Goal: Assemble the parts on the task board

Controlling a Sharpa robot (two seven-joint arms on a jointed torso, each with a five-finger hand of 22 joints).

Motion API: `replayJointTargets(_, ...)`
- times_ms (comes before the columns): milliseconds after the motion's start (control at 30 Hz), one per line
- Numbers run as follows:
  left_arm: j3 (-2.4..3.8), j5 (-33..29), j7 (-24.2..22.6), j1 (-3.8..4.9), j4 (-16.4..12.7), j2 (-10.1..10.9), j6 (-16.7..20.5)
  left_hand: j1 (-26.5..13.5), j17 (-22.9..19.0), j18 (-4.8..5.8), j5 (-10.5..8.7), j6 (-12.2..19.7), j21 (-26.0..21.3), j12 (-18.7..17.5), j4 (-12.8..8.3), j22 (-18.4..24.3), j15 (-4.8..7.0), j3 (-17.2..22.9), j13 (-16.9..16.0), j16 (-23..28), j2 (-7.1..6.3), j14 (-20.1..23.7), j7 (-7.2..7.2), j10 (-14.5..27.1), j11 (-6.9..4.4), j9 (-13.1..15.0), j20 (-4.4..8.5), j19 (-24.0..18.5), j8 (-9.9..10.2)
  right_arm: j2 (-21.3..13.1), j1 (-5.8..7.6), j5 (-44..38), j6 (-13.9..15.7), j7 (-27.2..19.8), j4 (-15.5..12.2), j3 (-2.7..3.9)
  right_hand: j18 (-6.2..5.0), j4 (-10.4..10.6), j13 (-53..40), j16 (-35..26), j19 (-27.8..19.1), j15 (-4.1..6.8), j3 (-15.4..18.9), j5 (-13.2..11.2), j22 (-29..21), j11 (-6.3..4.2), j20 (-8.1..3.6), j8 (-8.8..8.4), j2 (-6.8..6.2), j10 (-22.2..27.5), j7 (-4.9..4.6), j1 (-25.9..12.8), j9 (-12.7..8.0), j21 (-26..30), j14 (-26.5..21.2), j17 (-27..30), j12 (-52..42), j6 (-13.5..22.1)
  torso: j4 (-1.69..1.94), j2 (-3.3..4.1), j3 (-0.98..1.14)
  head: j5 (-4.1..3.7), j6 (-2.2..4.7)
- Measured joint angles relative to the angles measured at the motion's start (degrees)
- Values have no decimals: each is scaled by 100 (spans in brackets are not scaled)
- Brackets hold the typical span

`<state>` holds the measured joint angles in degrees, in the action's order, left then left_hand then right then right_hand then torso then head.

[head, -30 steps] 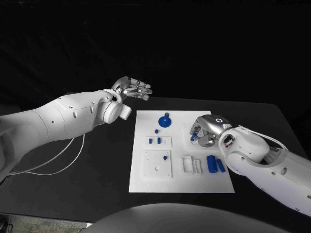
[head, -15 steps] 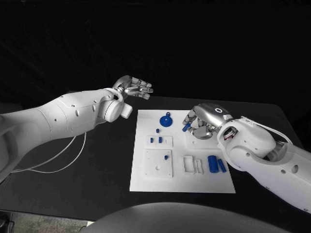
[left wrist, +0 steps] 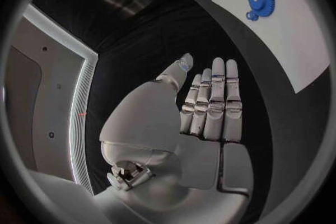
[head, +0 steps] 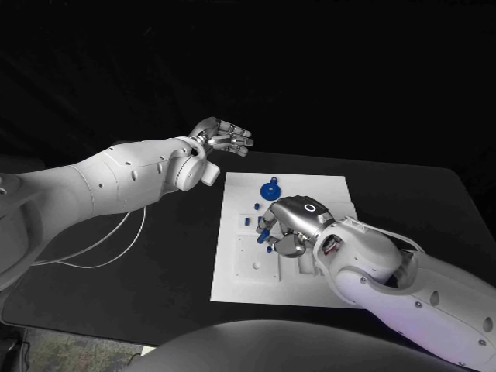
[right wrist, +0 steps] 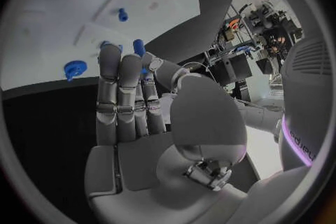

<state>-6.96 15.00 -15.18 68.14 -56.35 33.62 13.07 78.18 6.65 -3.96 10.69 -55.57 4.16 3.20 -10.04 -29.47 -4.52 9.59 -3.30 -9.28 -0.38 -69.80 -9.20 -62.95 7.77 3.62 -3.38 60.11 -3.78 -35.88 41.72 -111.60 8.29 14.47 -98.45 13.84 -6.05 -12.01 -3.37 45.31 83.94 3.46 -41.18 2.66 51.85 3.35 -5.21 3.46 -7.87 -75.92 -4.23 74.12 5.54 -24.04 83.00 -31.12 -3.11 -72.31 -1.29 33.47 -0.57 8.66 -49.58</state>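
Your left hand [head: 224,138] hangs off the task board [head: 328,188], fingers straight and holding nothing. Your right hand [head: 290,226] pinches a small blue peg [head: 263,235] above the board's middle, near the square plate [head: 252,260]. The step looks like insertion: next, line the peg up over its hole and lower it straight.

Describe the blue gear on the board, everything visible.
The blue gear is a flat, toothed disc, plastic-looking, with a small knob at its rim. It lies at the far end of the white task board, untouched. The left hand hovers beyond it off the board; the right hand works nearer mid-board.
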Motion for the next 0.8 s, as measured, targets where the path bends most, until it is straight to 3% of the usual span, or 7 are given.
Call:
replayJointTargets(167, 0, 0, 0, 0, 0, -17, -6, 0, 0, 0, 0, 0, 0, 0, 0, 0, 0, 0, 0, 0, 0, 0, 0, 0, 0, 0, 0, 0, 0, 86, -1, -4, 7, -66, 76, -260, -1, -1, 0, 0, 0, 0, 1, -1, 11, 0, 0, -3, 28, 0, -1, -16, 3, 8, 0, 0, -22, 1, -1, 3, -1, 35, -18)
replayJointTargets(267, 0, 0, 0, 0, 0, -19, -10, 0, 0, 0, 0, 0, 0, 0, 0, 0, 0, 0, 0, 0, 0, 0, 0, 0, 0, 0, 0, 0, 0, 106, -2, -5, 3, -99, 120, -347, -1, -17, 0, 0, 1, 0, 17, -5, 27, 0, 1, -4, 35, 0, -2, -23, 10, 31, 0, 0, -22, 2, -1, 3, 1, 55, -31)
replayJointTargets(500, 0, 0, 0, 0, -3, -15, -16, 0, 0, 0, 0, 0, 0, 0, 0, 0, 0, 0, 0, 0, 0, 0, 0, 0, 0, 0, 0, 0, 0, 113, -2, -6, -23, -148, 166, -438, -2, -17, -1, -1, 10, 0, 17, -6, 40, 0, 10, -5, 35, 0, -3, -23, 22, 32, 0, 1, -22, 3, -6, 3, 3, 81, -42)
replayJointTargets(800, 0, 0, 2, 0, -5, -12, -26, 0, 0, 0, 0, 0, 0, 0, 0, 0, 0, 0, 0, 0, 0, 0, 0, 0, 0, 0, 0, 0, 0, 97, -1, -6, -120, -170, 174, -479, -3, -59, -1, -6, 10, 0, 7, 9, 79, -1, 10, 2, 58, -1, -6, -46, 44, 55, 0, 1, -21, 7, -9, 2, 2, 80, -42)
